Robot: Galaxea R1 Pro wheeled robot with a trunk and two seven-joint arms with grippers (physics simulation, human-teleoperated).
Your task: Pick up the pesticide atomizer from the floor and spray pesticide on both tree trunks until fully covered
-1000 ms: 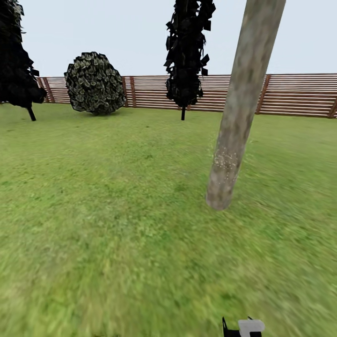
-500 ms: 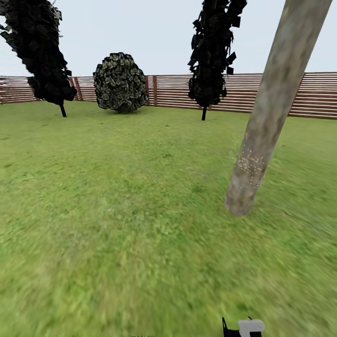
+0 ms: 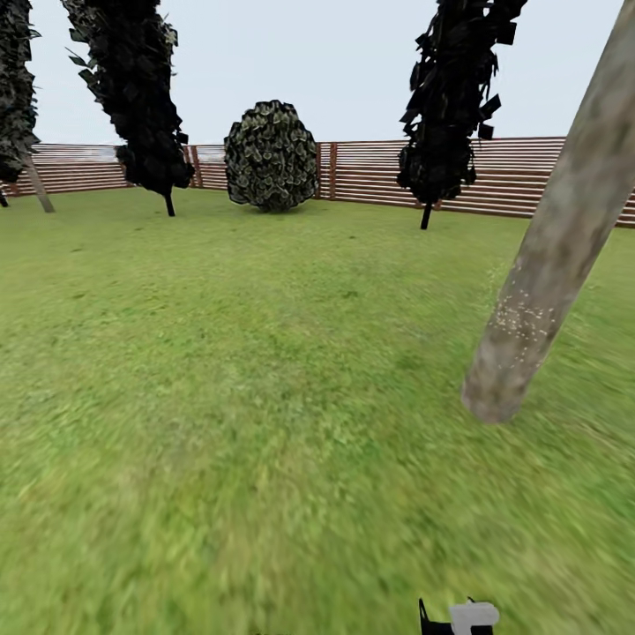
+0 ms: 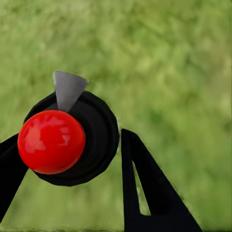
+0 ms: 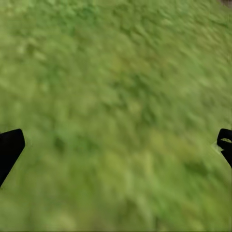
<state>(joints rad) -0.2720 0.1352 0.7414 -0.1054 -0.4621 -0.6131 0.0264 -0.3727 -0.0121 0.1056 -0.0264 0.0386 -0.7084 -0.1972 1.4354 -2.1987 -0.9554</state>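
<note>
Swinging left, pushing the speckled tree trunk (image 3: pixel 551 265) toward frame right; left gripper (image 4: pixel 67 159) pinching the atomizer (image 4: pixel 72 140), right gripper (image 5: pixel 116 150) spread; respraying needs re-aiming.

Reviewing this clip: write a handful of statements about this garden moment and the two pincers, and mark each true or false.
1. The left pincer is shut on the pesticide atomizer, the one with the red ball on top. True.
2. The right pincer holds a bottle. False: its fingers stand wide apart over bare grass.
3. The nearest tree trunk carries pale speckles near its base. True.
4. The fence is white brick. False: it is brown horizontal slats.
5. A round bush stands in front of the fence. True.
</note>
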